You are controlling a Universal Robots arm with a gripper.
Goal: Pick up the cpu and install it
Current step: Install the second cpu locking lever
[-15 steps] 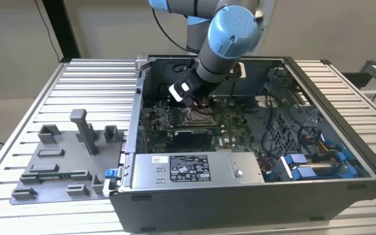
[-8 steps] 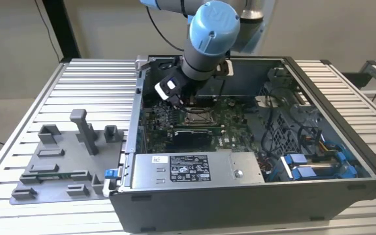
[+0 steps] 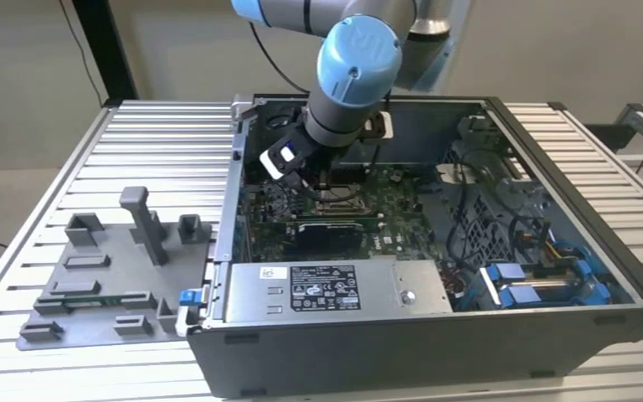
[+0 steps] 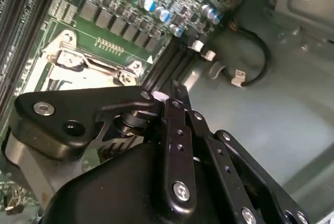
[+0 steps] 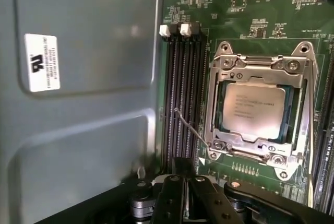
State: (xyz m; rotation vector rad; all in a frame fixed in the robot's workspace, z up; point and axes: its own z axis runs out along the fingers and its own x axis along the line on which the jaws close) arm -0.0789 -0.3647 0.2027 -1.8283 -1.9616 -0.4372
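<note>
The hand [image 5: 180,192], its grip state unclear, hovers near the cpu [image 5: 254,110] seated in its socket [image 5: 261,65].

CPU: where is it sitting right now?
In the first wrist view the cpu lies flat inside the metal socket frame on the green motherboard, beside the dark memory slots.
</note>
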